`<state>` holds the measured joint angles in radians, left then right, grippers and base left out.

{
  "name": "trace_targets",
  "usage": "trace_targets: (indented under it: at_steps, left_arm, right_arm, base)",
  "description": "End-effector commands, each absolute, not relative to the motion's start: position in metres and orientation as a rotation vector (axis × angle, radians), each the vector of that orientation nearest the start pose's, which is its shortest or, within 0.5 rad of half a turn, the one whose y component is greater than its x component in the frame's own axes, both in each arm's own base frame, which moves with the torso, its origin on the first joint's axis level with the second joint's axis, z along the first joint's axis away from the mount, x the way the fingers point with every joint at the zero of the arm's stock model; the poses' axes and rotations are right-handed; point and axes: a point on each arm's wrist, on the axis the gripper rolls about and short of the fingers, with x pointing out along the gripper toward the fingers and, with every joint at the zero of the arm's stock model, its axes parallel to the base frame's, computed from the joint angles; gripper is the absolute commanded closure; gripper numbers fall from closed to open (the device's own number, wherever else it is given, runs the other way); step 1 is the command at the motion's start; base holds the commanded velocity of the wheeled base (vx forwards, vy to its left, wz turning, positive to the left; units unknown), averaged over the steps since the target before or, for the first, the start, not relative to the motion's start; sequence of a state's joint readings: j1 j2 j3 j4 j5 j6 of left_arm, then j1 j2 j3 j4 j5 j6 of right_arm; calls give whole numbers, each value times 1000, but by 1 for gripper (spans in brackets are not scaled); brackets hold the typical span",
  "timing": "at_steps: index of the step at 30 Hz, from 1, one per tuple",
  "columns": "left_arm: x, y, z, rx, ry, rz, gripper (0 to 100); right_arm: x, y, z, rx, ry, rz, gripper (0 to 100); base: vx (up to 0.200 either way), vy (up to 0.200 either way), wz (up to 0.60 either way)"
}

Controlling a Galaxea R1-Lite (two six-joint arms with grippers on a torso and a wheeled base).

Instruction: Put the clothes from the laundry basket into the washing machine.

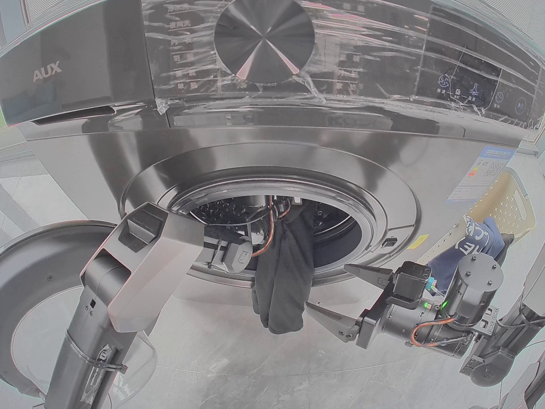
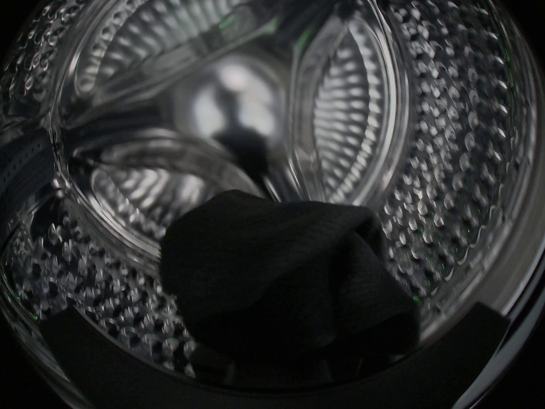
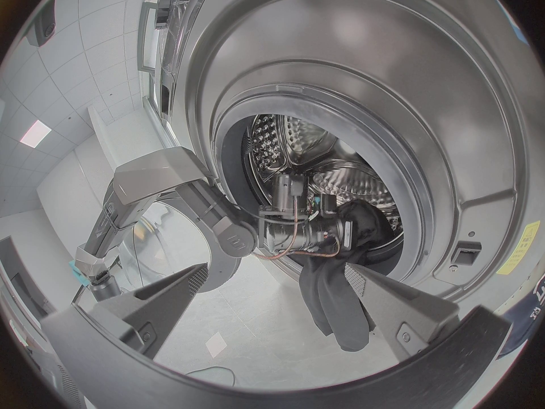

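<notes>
Right claw (image 1: pixel 326 285) wide open, empty, just beside black garment (image 1: pixel 283 279) draped over washing machine (image 1: pixel 397 203) rim; open floor (image 1: pixel 227 359) below.

Black garment (image 1: pixel 284 279), perhaps trousers, hangs over the washing machine (image 1: pixel 340 160) mouth.

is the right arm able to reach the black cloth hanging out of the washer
Probably yes: the open right tool sits beside the black cloth draped over the grey washer rim, with nothing between them.
</notes>
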<state>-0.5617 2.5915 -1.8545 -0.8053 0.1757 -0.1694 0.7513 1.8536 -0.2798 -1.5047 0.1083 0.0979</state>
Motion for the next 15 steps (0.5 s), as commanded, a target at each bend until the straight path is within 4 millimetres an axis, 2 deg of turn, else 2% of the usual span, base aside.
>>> trace_targets:
  at_steps: [1, 6, 7, 11, 15]
  left_arm:
    - [480, -274, 95, -225, -69, -324, 100]
    - [481, -273, 96, -239, -70, -317, 100]
    - [480, -274, 96, -240, -68, -319, 0]
    - [467, -274, 114, -249, -52, -330, 0]
    - [434, -271, 122, -205, 83, -368, 0]
  right_arm:
    - [189, 180, 105, 69, 111, 856, 0]
    - [189, 180, 105, 68, 114, 856, 0]
    - [189, 180, 105, 69, 113, 856, 0]
    - [189, 180, 105, 69, 111, 856, 0]
    - [189, 180, 105, 70, 113, 856, 0]
  base:
    - [0, 0, 0]
    - [0, 0, 0]
    - [0, 0, 0]
    - [0, 0, 0]
    - [0, 0, 0]
